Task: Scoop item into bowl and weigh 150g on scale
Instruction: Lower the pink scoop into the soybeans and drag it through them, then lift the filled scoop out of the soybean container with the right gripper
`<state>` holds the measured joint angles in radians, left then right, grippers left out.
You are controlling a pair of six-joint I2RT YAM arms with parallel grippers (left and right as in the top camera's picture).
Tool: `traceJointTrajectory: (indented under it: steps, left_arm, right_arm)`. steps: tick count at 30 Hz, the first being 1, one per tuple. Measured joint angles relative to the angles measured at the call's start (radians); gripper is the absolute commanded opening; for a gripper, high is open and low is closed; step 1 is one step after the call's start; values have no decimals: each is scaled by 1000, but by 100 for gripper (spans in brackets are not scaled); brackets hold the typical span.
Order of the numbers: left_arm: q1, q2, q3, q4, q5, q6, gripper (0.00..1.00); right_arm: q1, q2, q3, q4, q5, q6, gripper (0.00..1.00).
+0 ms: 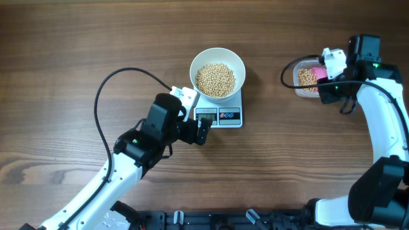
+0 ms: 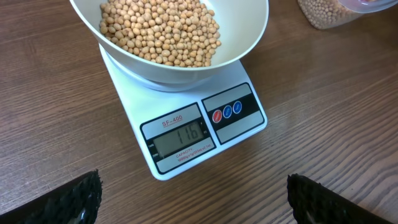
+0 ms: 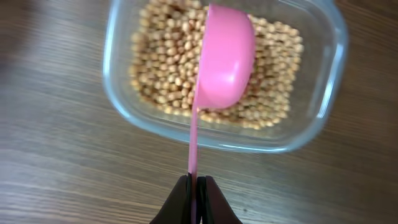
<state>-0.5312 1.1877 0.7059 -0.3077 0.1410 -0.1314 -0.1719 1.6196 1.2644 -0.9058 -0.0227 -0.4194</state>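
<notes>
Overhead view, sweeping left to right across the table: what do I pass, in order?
Left arm's black wrist → round white deep bowl of small tan beans, sitting on the flat white square scale → clear rectangular plastic tub → right arm's white forearm.

Premises: a robotics test bench, laboratory-type by appearance. Evidence: a plain wood-grain table (image 1: 64, 38) carries two white-and-black robot arms. The left arm (image 1: 137, 150) stands just left of the scale (image 1: 220, 116) and the right arm (image 1: 383, 121) well to its right. A loose black cable (image 1: 128, 69) loops left of the scale.
</notes>
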Motion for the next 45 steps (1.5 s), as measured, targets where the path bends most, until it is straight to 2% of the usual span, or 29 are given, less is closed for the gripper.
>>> traceJointTrajectory:
  steps: [21,30,45]
  left_arm:
    - [0,0,0,0,0,0,100]
    - [0,0,0,0,0,0,100]
    - [0,0,0,0,0,0,100]
  right_arm:
    - [-17,0,0,-6,-210,14,4]
    - [-114,0,0,-7,-320,85,4]
    - [-260,0,-2,-13,-535,105,4]
